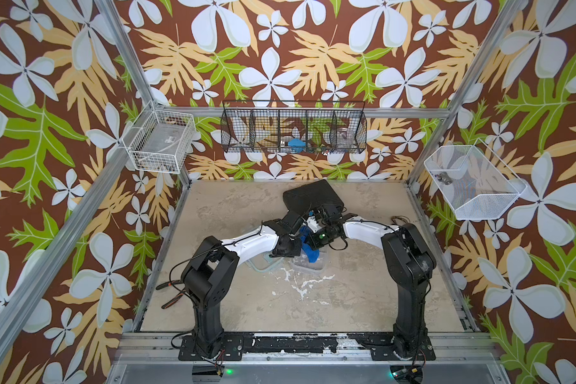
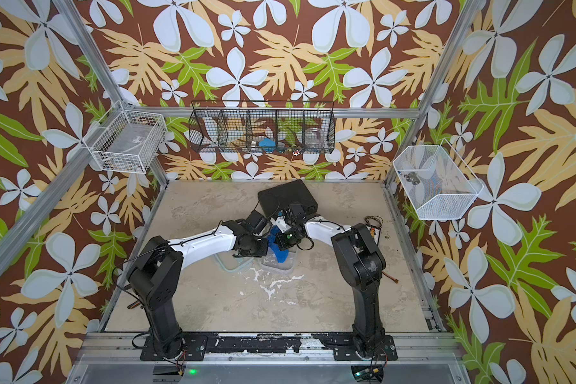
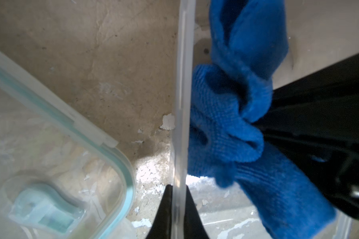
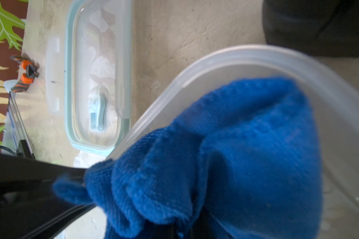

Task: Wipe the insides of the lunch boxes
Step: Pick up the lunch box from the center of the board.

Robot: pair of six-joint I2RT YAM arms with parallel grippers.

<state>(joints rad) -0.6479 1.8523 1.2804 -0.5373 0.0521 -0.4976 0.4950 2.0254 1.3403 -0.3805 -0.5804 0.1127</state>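
So the tub sits around the middle of the table, on the near side of the black case, with its lid lying flat just beside it. The blue cloth hangs down into the tub. The left gripper is clamped tight on the tub's wall, 1 finger each side. The right gripper is pinched closed on a bunch of the cloth.
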